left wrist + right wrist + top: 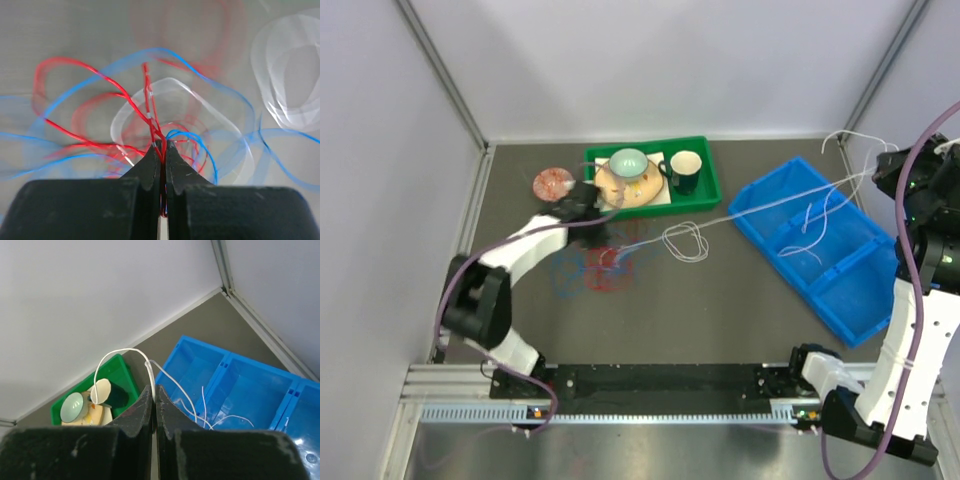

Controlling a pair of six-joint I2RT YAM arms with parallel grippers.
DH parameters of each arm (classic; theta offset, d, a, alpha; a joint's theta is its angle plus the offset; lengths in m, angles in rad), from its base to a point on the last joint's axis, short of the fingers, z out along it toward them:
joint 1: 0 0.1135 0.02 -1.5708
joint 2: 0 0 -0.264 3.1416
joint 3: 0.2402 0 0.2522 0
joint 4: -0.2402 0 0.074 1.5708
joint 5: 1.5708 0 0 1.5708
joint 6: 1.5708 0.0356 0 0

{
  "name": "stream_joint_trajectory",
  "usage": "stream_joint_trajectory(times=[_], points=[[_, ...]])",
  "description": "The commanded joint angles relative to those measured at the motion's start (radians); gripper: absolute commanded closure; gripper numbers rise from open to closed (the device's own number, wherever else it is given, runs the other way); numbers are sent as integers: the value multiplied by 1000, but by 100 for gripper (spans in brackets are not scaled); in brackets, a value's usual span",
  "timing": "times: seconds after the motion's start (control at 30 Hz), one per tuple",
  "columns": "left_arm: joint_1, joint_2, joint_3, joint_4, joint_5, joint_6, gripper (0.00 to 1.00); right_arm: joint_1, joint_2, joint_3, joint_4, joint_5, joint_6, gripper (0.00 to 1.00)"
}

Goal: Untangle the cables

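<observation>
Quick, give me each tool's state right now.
Left tool: closed, pinching the red cable.
Right tool: closed, holding the white cable.

Left arm [530, 248]: smooth white plastic shells, black rounded joints.
Right arm [920, 330]: the same white shells and black joints.
Purple cable [448, 292]: thin and round, one along each arm; on the right arm white ties cross it.
Left gripper [161, 146]: two matte black wedge-shaped fingers with fine pale scratches.
Right gripper [152, 389]: the same black fingers, with small white scuffs.
</observation>
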Motion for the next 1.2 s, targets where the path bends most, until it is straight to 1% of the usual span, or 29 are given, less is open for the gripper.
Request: stream_joint_trajectory(times=[0.0,0.03,0.07,0.17,0.2,0.27,0.43,0.57,0.7,0.77,0.8,0.83,0.87,0.9,0.93,0.97,1.0,1.03,1.07,1.1,1.13,1.17], points=[[255,-179,-120,10,-24,-39,100,-44,16,98,19,68,-13,100],[293,-186,-128,2,-13,-41,100,-56,24,110,13,64,-10,100],[357,-187,-136,-1,-7,-47,100,-70,34,133,8,58,-1,100],[450,-179,-168,10,13,-66,100,-110,59,190,-4,54,10,100],[461,-173,-176,11,13,-67,100,-124,68,208,-7,54,15,100],[478,-153,-174,10,13,-67,100,-127,100,278,-19,21,24,100],[482,-132,-182,-4,1,-56,100,-128,176,450,-49,16,44,100],[481,-144,-193,4,13,-46,100,-128,252,619,-81,-10,59,100],[482,-117,-208,1,-28,-41,100,-128,281,670,-82,-18,79,100],[481,-100,-212,10,-8,-46,100,-128,294,676,-84,-59,93,100],[479,-98,-217,24,7,-46,100,-128,297,669,-81,-76,99,100],[452,-106,-214,25,1,-43,100,-128,298,655,-81,-94,99,100],[430,-110,-208,22,-23,-40,100,-128,295,606,-75,-132,102,100],[406,-116,-187,4,-84,-30,100,-128,288,566,-63,-163,107,100],[362,-126,-176,-2,-109,-26,100,-127,274,519,-23,-194,110,100],[344,-127,-165,-11,-131,-23,100,-124,242,413,-4,-212,107,100],[332,-127,-142,-28,-148,-18,100,-118,220,362,10,-209,96,100],[324,-127,-133,-25,-145,-10,100,-116,205,269,26,-208,84,100],[324,-127,-124,-24,-136,-4,100,-116,170,226,30,-209,76,100],[324,-130,-117,-24,-130,9,91,-115,150,181,36,-208,73,100],[320,-141,-111,-28,-125,16,81,-115,133,85,57,-212,73,100],[317,-150,-95,-36,-131,23,64,-115,111,41,65,-217,74,100]])
